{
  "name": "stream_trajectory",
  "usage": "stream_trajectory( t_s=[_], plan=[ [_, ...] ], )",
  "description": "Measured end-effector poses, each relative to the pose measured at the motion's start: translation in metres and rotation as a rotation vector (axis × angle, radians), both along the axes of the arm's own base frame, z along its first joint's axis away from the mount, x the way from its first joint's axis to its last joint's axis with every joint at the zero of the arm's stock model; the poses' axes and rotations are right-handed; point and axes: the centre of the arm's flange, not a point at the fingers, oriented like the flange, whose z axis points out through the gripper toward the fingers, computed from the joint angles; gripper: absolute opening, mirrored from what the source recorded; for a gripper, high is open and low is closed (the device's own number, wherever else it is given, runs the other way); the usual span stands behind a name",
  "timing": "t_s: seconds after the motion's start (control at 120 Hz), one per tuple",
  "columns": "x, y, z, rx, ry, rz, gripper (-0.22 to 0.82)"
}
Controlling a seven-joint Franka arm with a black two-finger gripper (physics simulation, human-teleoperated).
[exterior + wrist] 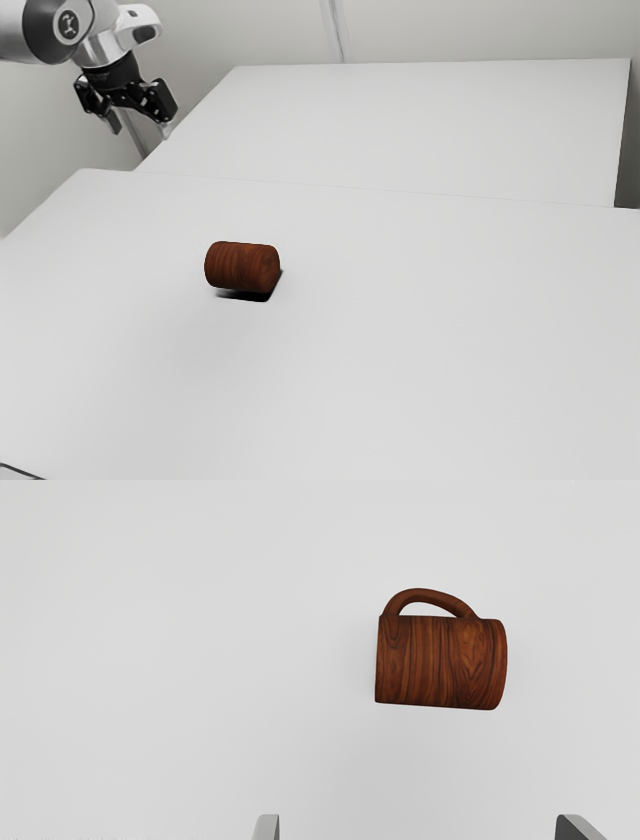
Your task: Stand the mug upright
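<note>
Left of the exterior view's centre, the mug [242, 267] lies on its side (righting remains); upper left, the open gripper [140, 130] holds nothing.

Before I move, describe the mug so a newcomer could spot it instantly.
Start at the white table, toward the exterior view's left. A reddish-brown mug lies there on its side, with a looped handle. Wood grain sets it apart from the plain white table and the raised black tool.
</note>
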Motion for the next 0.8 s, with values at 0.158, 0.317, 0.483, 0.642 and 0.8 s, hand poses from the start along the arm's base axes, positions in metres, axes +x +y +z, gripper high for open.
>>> stream_trajectory(
  t_s=[0.158, 0.317, 0.483, 0.642, 0.8],
  plan=[
    [0.001, 0.000, -0.002, -0.001, 0.001, 0.006, 0.60],
    [0.000, 0.001, -0.013, -0.003, 0.020, 0.008, 0.60],
    [0.006, 0.028, -0.046, -0.200, 0.057, 0.097, 0.60],
    [0.012, 0.070, -0.112, -0.394, 0.141, 0.221, 0.60],
    [0.019, 0.100, -0.170, -0.550, 0.199, 0.307, 0.60]
  ],
)
